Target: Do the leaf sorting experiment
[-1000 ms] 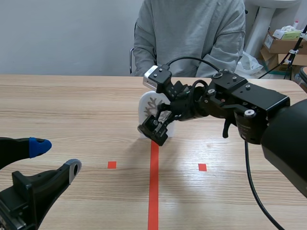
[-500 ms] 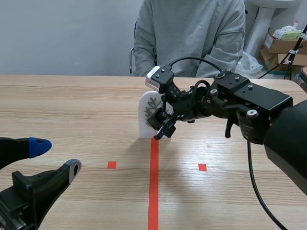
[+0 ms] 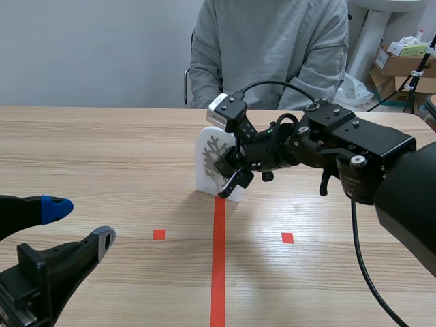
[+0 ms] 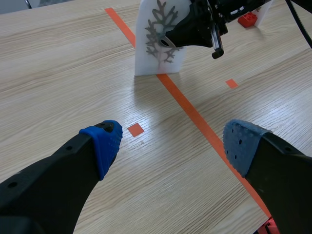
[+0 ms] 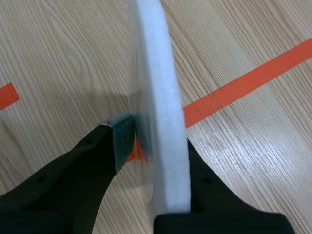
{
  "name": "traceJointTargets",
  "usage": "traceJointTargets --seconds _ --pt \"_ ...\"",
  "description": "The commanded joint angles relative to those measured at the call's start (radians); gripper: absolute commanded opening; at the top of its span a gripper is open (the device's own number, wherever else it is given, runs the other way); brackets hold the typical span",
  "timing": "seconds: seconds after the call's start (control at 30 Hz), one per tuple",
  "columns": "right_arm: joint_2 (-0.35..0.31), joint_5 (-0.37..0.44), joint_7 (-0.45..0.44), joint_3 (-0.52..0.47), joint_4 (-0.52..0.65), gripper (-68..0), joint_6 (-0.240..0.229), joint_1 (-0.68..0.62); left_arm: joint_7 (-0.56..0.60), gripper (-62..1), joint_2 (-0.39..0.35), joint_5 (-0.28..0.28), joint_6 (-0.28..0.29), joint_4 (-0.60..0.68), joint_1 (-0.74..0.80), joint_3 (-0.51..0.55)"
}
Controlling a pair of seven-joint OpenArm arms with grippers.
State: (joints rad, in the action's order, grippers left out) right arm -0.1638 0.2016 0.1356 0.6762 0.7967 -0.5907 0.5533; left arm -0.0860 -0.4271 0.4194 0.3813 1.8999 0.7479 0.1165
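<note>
Wooden table [image 3: 102,150], person [image 3: 272,54] seated at 12 o'clock. Right gripper [image 5: 146,141]: fingers clamped on the white leaf plaque [image 5: 158,97], one against each face. Plaque stands partway along the orange tape line [image 3: 218,259]. Left gripper [image 4: 175,139]: fingers spread wide, holding nothing, at 8 o'clock of the plaque, well apart.

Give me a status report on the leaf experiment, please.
Left gripper open, low, near side. Right gripper shut on leaf board, upright on table partway along tape line. Person seated beyond.
</note>
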Motion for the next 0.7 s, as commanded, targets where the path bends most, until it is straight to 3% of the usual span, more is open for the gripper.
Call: traceJointTargets --seconds 0.0,0.17,0.37,0.47,0.67 --pt "-0.011 0.007 0.0 -0.008 0.024 -61.4 0.0 0.023 0.013 -15.5 0.0 0.006 0.003 0.021 -0.003 0.003" --pt "-0.011 0.007 0.009 -0.008 0.025 -66.0 0.0 0.023 0.013 -15.5 0.0 0.006 0.003 0.021 -0.003 0.003" --pt "-0.023 0.013 0.054 -0.023 0.058 -65.7 0.0 0.018 0.014 -15.5 0.0 0.006 0.003 0.021 -0.003 0.003" --pt "-0.064 0.039 0.076 -0.061 0.146 -65.7 0.001 -0.014 0.014 -15.5 0.0 0.006 0.003 0.021 -0.003 0.003" --pt "-0.179 0.136 0.179 -0.191 0.351 -65.7 0.056 -0.15 0.014 -15.5 0.0 0.006 0.003 0.021 -0.003 0.003"
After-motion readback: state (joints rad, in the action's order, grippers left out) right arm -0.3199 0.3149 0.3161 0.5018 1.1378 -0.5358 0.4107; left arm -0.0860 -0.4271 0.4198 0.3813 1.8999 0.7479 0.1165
